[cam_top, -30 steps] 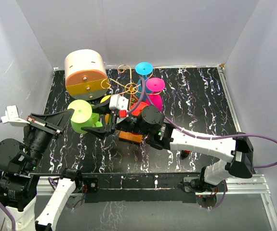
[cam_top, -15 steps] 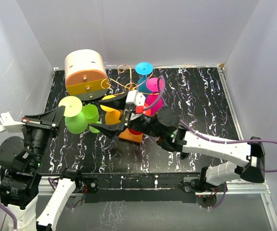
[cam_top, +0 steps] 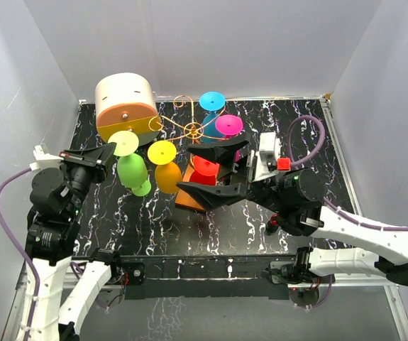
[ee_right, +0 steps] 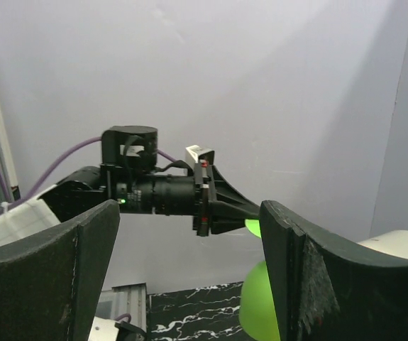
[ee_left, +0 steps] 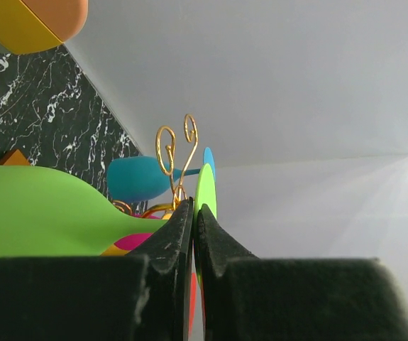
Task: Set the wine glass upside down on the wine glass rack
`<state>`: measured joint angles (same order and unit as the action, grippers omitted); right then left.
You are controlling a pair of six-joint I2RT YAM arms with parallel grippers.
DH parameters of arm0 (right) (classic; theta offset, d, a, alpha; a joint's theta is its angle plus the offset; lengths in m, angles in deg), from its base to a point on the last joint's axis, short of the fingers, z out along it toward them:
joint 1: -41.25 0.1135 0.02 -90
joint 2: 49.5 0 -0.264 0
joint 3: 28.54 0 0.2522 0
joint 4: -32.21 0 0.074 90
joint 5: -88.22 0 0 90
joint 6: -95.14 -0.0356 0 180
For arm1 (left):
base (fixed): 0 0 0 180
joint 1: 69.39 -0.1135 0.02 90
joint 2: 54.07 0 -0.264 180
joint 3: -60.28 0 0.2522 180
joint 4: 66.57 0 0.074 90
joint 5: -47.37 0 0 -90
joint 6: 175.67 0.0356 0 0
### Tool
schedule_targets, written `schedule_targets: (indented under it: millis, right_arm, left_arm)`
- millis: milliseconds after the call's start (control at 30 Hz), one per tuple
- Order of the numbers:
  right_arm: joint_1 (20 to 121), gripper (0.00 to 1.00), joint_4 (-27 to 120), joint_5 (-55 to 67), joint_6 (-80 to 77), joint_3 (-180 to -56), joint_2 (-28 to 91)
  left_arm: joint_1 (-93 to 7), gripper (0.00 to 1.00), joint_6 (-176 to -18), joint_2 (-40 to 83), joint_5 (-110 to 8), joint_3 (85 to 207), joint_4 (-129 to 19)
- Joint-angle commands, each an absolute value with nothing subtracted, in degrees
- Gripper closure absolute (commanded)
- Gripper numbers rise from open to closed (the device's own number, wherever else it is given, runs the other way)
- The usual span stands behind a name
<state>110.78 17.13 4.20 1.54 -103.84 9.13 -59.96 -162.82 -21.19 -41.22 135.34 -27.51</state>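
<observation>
The green wine glass (cam_top: 133,170) hangs foot up beside the rack, its bowl (ee_left: 40,213) below. My left gripper (cam_top: 108,150) is shut on the thin edge of the glass's foot (ee_left: 206,186). The wine glass rack (cam_top: 193,130) is gold wire on an orange base (cam_top: 189,199); its scrolls (ee_left: 175,145) rise just beyond the foot. Yellow (cam_top: 164,165), red (cam_top: 205,168), pink (cam_top: 228,125) and blue (cam_top: 212,101) glasses hang on it. My right gripper (cam_top: 184,168) stands wide open over the base, holding nothing. In the right wrist view the green bowl (ee_right: 259,305) shows past the right gripper (ee_right: 189,206).
A cream-and-orange drum-shaped box (cam_top: 125,106) stands at the back left, close behind the green glass. The left arm (ee_right: 147,192) stretches across the right wrist view. White walls enclose the black marbled table (cam_top: 296,142) on three sides.
My left gripper has carried the green glass down and farther back, toward the rack. My right gripper has opened wider and pulled back to the right, away from the glass.
</observation>
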Motion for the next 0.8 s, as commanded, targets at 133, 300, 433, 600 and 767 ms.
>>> schedule_targets:
  millis: [133,300,433,600,767]
  right_arm:
    - [111.0,0.22,15.5,4.9,-4.0,-102.0,6.8]
    - [111.0,0.22,15.4,4.6,-4.9,-101.2,5.8]
    - [111.0,0.22,18.3,1.3,-4.9,-101.3,4.6]
    - [111.0,0.24,25.4,-9.4,-5.2,-101.2,2.2]
    - [111.0,0.25,34.3,-24.4,-5.4,-101.3,-0.4]
  left_arm:
    - [-60.3,1.0,-159.1,-17.4,-42.9,134.7,-36.6]
    - [-60.3,1.0,-155.5,-14.1,-44.5,137.0,-34.2]
    - [-60.3,1.0,-155.8,-12.9,-47.6,136.1,-37.7]
    - [-60.3,1.0,-155.7,-10.1,-50.2,136.5,-40.1]
    - [-60.3,1.0,-155.5,-7.2,-53.4,136.8,-43.6]
